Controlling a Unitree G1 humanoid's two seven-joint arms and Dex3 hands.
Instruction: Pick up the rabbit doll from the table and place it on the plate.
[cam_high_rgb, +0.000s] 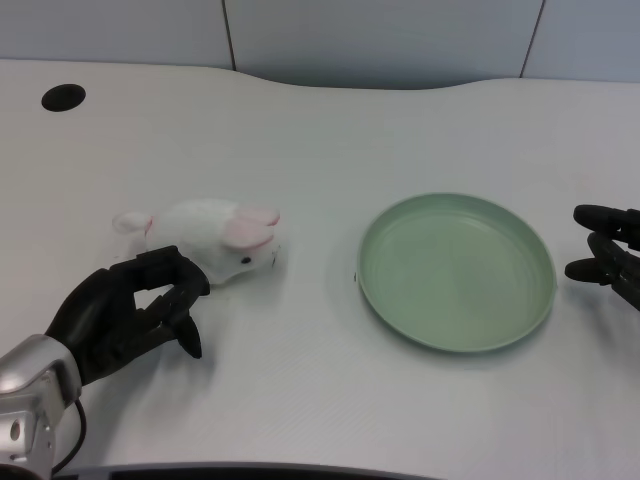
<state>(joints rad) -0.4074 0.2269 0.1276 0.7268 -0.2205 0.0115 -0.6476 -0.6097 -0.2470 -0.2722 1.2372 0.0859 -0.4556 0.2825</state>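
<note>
Rabbit doll (215, 238): white plush with pink ears, lying on its side on the table, left of centre; head and dark eye turned toward the near right, small pink-tipped limb sticking out at the far left end.
Doll and plate: well apart, bare tabletop between; nothing lying in the plate.
Left hand (125, 315): black, low at the near left, just beside the doll's near side; fingers curled inward with an open gap between thumb and the rest, nothing held inside; uppermost fingertips right at the edge of the plush, cannot tell whether touching or only close.
Left forearm (30, 400): silver, coming in from the bottom left corner.
Plate (520, 250): pale green, round, shallow raised rim, flat on the table to the right of centre.
Right hand (610, 255): black, at the right edge, beside the plate's rim and apart from it.
Table (300, 140): white, curved far edge, dark round hole (63, 97) in the far left corner.
Wall panels (380, 40): grey-blue, behind the table.
</note>
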